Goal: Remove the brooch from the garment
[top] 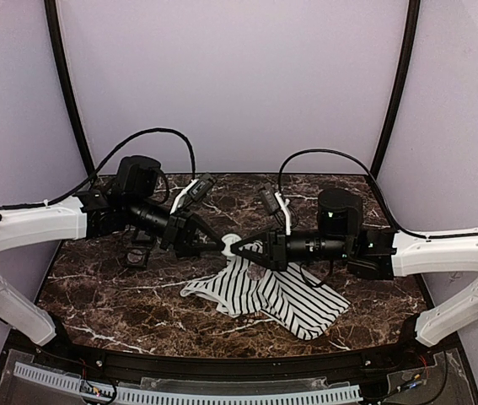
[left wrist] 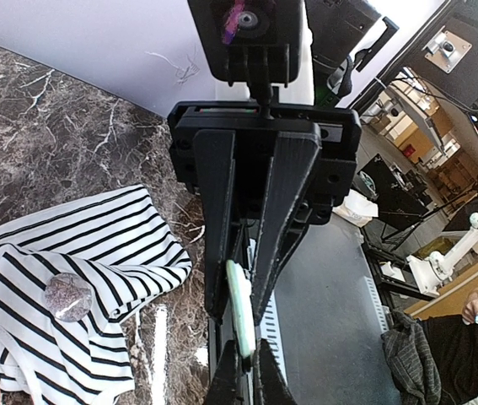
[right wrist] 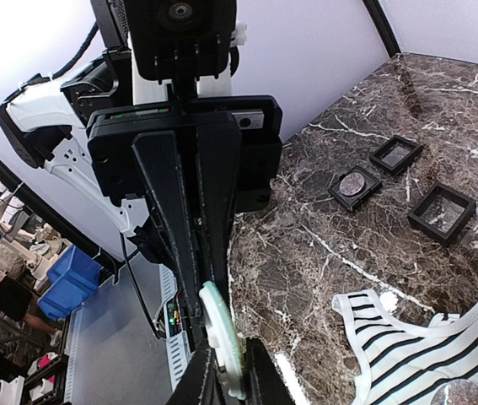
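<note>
The striped white garment (top: 276, 297) lies crumpled on the marble table, below where both grippers meet. A round grey glittery brooch (left wrist: 67, 297) sits on its fabric; it also shows at the bottom edge of the right wrist view (right wrist: 462, 395). My left gripper (top: 222, 246) and right gripper (top: 244, 251) meet tip to tip above the garment's far edge. Both are shut on one flat pale green-white disc (top: 232, 244). The disc shows edge-on between the left fingers (left wrist: 243, 316) and between the right fingers (right wrist: 222, 337). The garment also shows in both wrist views (left wrist: 95, 245) (right wrist: 424, 354).
Three small black boxes stand on the table's far left: one holds a round glittery piece (right wrist: 355, 185), two look empty (right wrist: 396, 153) (right wrist: 442, 213). In the top view the left arm partly hides them (top: 137, 253). The table's near edge (top: 222, 359) lies just below the garment.
</note>
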